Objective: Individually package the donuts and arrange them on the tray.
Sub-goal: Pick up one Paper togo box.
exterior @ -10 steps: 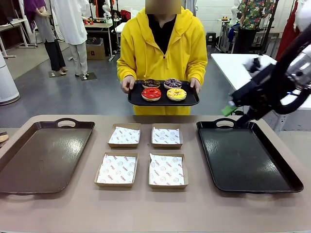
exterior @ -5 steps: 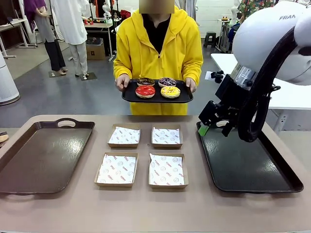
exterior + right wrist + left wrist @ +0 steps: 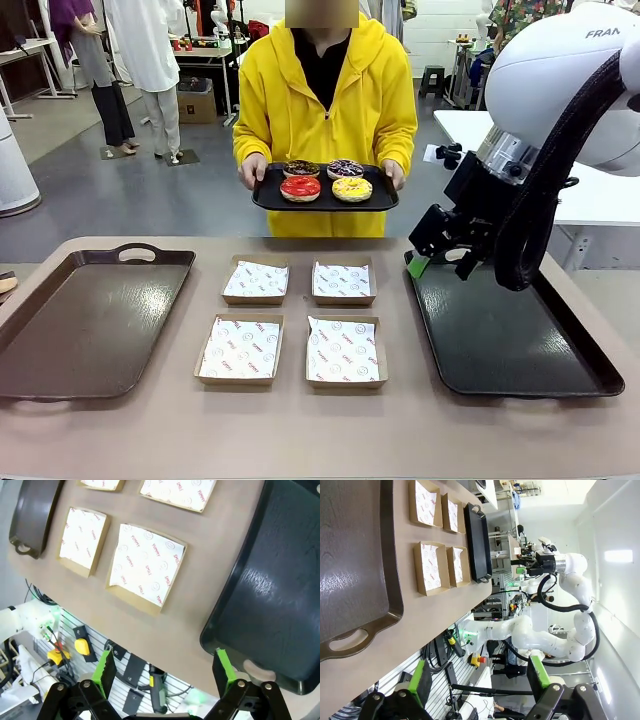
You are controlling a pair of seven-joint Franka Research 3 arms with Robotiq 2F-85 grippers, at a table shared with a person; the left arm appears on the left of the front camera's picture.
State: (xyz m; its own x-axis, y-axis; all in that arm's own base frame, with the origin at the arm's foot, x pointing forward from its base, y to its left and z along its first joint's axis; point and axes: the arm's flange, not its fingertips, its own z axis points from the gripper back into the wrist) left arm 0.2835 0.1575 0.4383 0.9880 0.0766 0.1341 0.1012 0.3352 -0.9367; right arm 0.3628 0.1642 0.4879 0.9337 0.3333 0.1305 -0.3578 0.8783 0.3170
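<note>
A person in a yellow hoodie at the far side holds up a small black tray with the donuts on it: a chocolate one, a dark striped one, a red-iced one and a yellow-iced one. My right gripper hangs open above the far left corner of the large black tray, nothing between its fingers. Its wrist view shows the same open gripper over the black tray's corner. My left gripper is open and empty, off past the brown tray's handle end.
Four shallow paper-lined cardboard boxes sit in two rows mid-table. A large brown tray lies at the left. Other people and tables stand in the room behind.
My right arm has swung in from the right and down over the black tray's far corner, then nearly stopped. The person has lifted the donut tray slightly and shifted it left.
</note>
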